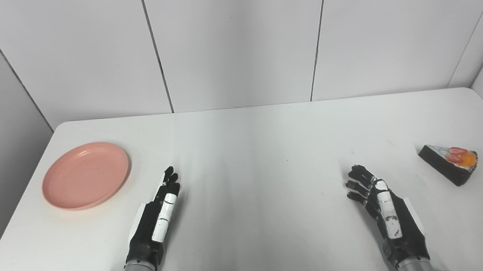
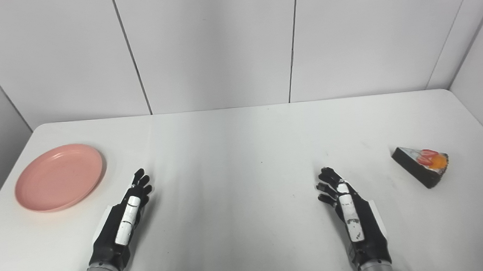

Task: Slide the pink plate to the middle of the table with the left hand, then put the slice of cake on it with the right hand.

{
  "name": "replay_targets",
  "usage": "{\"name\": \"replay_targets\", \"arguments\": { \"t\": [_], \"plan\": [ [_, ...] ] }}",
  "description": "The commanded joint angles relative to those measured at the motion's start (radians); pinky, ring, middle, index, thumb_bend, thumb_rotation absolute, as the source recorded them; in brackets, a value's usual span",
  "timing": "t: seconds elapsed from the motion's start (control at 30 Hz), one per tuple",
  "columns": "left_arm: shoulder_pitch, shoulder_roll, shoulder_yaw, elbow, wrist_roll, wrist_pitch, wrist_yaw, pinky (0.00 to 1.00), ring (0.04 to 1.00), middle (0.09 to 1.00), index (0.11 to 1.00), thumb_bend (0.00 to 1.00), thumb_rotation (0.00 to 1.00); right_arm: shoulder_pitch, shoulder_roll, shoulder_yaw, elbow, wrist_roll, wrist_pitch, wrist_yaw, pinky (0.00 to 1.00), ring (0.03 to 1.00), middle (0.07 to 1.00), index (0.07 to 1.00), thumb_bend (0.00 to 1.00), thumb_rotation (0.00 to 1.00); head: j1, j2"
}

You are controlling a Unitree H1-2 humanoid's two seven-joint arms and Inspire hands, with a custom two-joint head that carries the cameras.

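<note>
A pink plate (image 1: pixel 85 175) lies flat on the white table (image 1: pixel 259 142) at the left side, with nothing on it. A dark wedge of cake (image 1: pixel 449 162) with red and orange fruit on top sits at the right side. My left hand (image 1: pixel 158 218) rests near the front, right of the plate and apart from it, fingers stretched out and holding nothing. My right hand (image 1: pixel 382 206) is near the front right, left of the cake with a gap between, fingers spread and slightly curled, holding nothing.
White wall panels (image 1: pixel 235 42) stand behind the table's far edge and close in on both sides. The table's left edge runs close by the plate, its right edge close by the cake.
</note>
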Motion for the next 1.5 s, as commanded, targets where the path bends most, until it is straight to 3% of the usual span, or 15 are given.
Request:
{"name": "replay_targets", "arguments": {
  "t": [0.0, 0.3, 0.83, 1.17, 1.47],
  "plan": [
    [-0.013, 0.0, 0.002, -0.023, -0.005, 0.0, -0.005, 1.0, 0.98, 0.999, 1.0, 0.76, 1.0, -0.005, -0.001, 0.0, -0.002, 0.0, -0.055, 0.008, 0.82, 0.834, 0.852, 0.831, 0.93, 1.0, 0.001, -0.001],
    [-0.013, -0.002, -0.002, -0.02, -0.002, -0.007, -0.011, 1.0, 0.98, 1.0, 1.0, 0.74, 1.0, -0.002, 0.002, -0.005, 0.042, -0.004, -0.218, 0.008, 0.82, 0.828, 0.841, 0.818, 0.9, 1.0, 0.003, -0.003],
    [-0.016, -0.005, -0.009, 0.004, 0.014, -0.024, -0.009, 1.0, 0.972, 0.995, 1.0, 0.72, 1.0, -0.008, -0.008, -0.003, 0.076, 0.011, -0.23, 0.025, 0.82, 0.831, 0.844, 0.821, 0.9, 1.0, 0.017, -0.021],
    [-0.013, -0.04, -0.05, 0.051, 0.073, -0.072, 0.018, 1.0, 0.974, 0.997, 1.0, 0.67, 1.0, -0.004, -0.053, -0.029, 0.156, 0.058, -0.291, 0.064, 0.81, 0.824, 0.838, 0.821, 0.91, 1.0, 0.173, -0.098],
    [-0.015, -0.072, -0.084, 0.119, 0.146, -0.123, 0.066, 0.96, 0.973, 0.987, 1.0, 0.7, 1.0, -0.018, -0.089, -0.06, 0.275, 0.103, -0.356, 0.103, 0.79, 0.811, 0.826, 0.815, 0.92, 1.0, 0.221, -0.15]
  ]
}}
